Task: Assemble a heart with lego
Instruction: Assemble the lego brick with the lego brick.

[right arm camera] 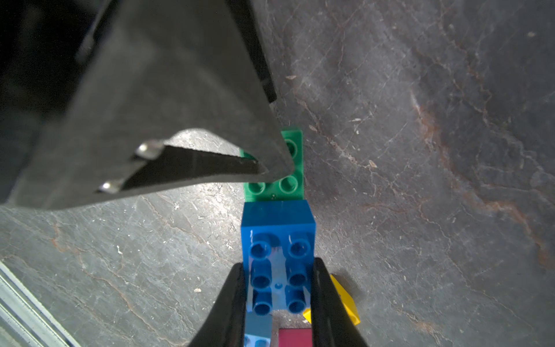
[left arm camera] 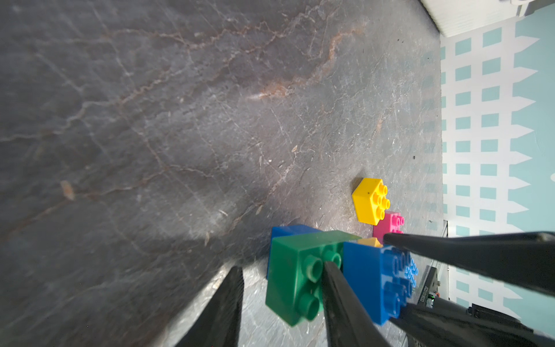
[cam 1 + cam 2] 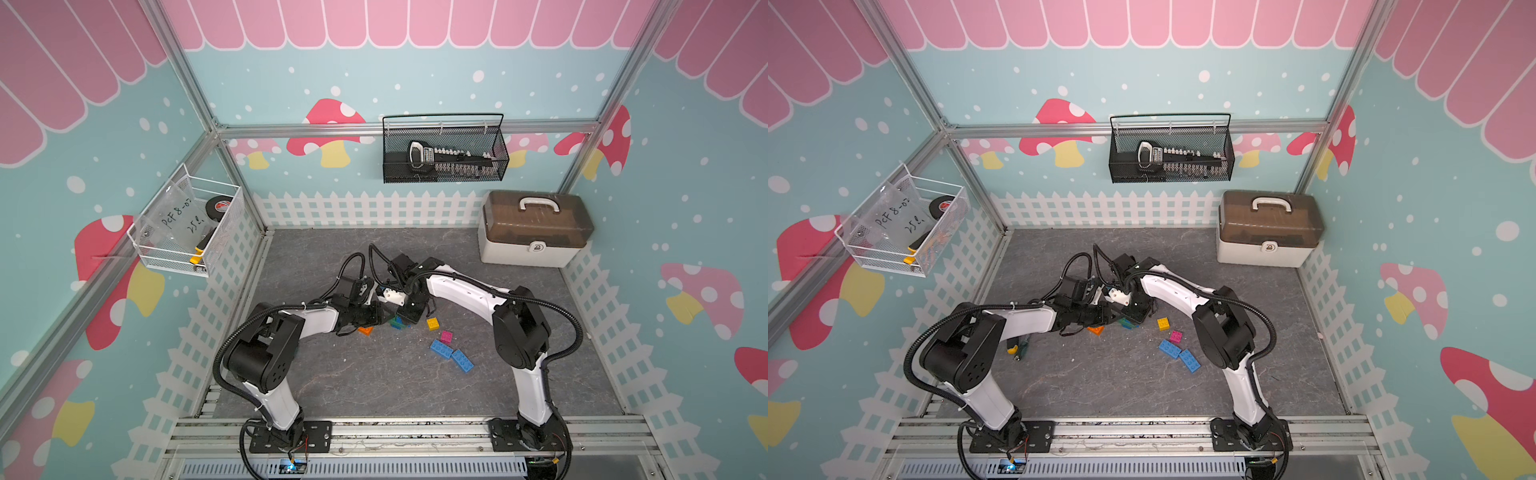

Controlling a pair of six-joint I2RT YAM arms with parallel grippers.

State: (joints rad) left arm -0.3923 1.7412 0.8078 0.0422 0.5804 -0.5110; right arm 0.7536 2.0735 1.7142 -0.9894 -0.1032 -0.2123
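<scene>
Lego's dark blue studded brick (image 1: pixel 277 222) is pinched in your right gripper (image 1: pixel 279 264); left gripper (image 2: pixel 282 267), jaws apart, only tops the green studded brick (image 1: pixel 292 183), which may skid.

At the right of both top views you have a beige box (image 3: pixel 534 237) with a brown lid and a white handle, standing in the far corner of the grey marbled surface (image 3: pixel 395 386). Upper centre, a black mesh basket (image 3: pixel 395 143) hangs on the back wall, holding a tool set (image 3: pixel 440 160). At the left, a white wire basket (image 3: pixel 232 216) holds a tape roll (image 3: pixel 219 205) and a labelled bag (image 3: pixel 178 216).
</scene>
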